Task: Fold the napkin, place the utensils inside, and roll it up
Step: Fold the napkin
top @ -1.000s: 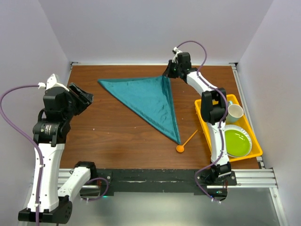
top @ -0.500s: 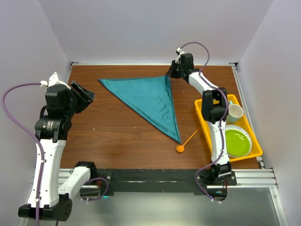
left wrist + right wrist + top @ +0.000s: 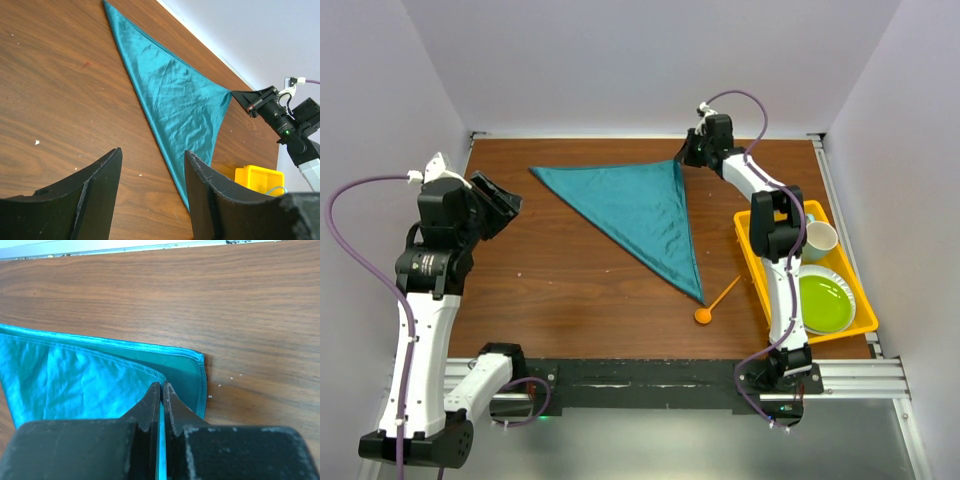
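Observation:
The teal napkin [image 3: 638,205] lies folded into a triangle on the brown table [image 3: 570,280], one point at the far left, one at the far right, one toward the near edge. My right gripper [image 3: 682,158] is shut on the upper layer's corner at the far right; in the right wrist view [image 3: 162,386] a strip of teal cloth [image 3: 75,375] sits between the closed fingers, with the lower layer's corner [image 3: 197,367] flat beyond them. The orange spoon [image 3: 716,302] lies on the table just right of the near point. My left gripper [image 3: 498,203] hangs open above the table's left side [image 3: 152,165], empty.
A yellow tray [image 3: 753,250] at the right edge holds a green plate [image 3: 823,301] and a white cup [image 3: 818,240]. White walls close the table at the back and sides. A black rail [image 3: 640,380] runs along the near edge.
My right gripper has carried the napkin's corner a little to the right and back, drawing the fold flatter. My left arm has shifted slightly.

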